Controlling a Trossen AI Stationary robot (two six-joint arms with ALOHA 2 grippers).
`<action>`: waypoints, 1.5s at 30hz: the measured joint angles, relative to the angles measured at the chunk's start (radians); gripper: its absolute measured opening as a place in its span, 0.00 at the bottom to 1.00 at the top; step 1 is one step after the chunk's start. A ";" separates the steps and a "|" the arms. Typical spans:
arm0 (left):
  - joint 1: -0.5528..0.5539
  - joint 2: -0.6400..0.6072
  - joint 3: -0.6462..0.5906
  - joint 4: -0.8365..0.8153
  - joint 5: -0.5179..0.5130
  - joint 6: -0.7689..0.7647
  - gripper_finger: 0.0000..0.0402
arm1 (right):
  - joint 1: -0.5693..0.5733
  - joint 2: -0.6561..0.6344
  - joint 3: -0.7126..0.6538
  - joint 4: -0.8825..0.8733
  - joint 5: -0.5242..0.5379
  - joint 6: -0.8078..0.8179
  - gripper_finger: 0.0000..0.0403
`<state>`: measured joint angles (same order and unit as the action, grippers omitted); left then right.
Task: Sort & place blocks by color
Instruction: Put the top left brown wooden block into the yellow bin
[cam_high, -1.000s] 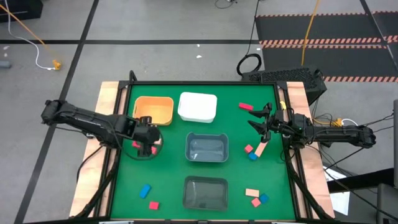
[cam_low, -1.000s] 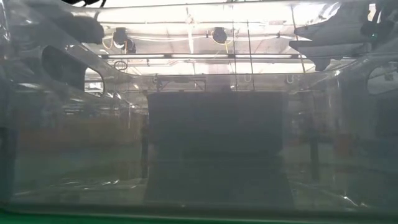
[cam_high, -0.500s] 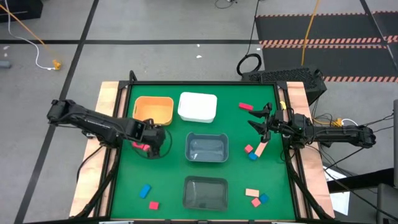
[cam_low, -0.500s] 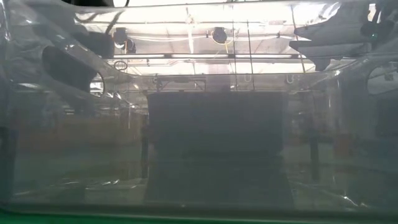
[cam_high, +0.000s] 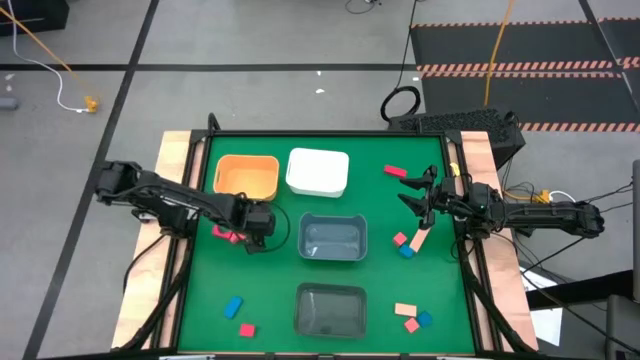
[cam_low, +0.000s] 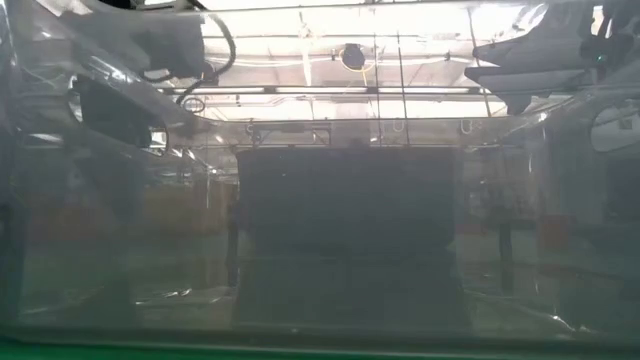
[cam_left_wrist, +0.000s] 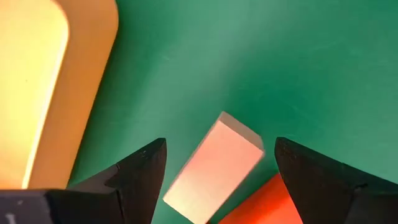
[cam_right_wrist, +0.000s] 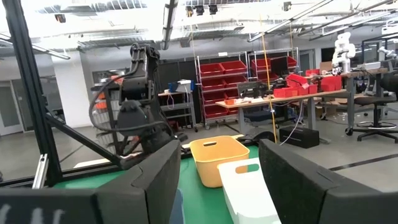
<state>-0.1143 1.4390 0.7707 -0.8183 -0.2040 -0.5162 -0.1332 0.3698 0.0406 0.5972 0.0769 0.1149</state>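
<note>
The orange bin (cam_high: 246, 175), white bin (cam_high: 318, 171) and two grey bins (cam_high: 333, 238) look empty. The left hand (cam_high: 252, 230) hangs released over a pink block (cam_left_wrist: 214, 167) on the worktop (cam_high: 350, 300). The right hand (cam_high: 416, 192) is spread, holding nothing.

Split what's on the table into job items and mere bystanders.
Job items: pink block and red block between the open left gripper fingers; loose blocks; orange bin, white bin, grey bin.
Bystanders: coiled black cable, orange cord on the floor.

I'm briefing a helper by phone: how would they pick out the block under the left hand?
Start at the orange bin on the green table. Just in front of it, the left hand hangs open over two touching blocks. The pink bar lies between the fingers; its neighbour is red-orange.
</note>
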 joint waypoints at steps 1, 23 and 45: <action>0.003 0.005 0.000 -0.004 0.000 -0.007 0.75 | 0.000 0.000 0.000 0.000 0.000 0.000 0.52; 0.035 0.103 0.001 0.017 0.028 -0.111 0.63 | 0.000 0.000 0.000 -0.005 0.000 0.000 0.52; 0.035 0.105 0.050 0.023 0.068 -0.133 0.34 | 0.000 0.000 0.000 -0.004 0.000 0.000 0.52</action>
<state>-0.0788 1.5436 0.8211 -0.7956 -0.1358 -0.6490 -0.1331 0.3695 0.0404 0.5928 0.0767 0.1148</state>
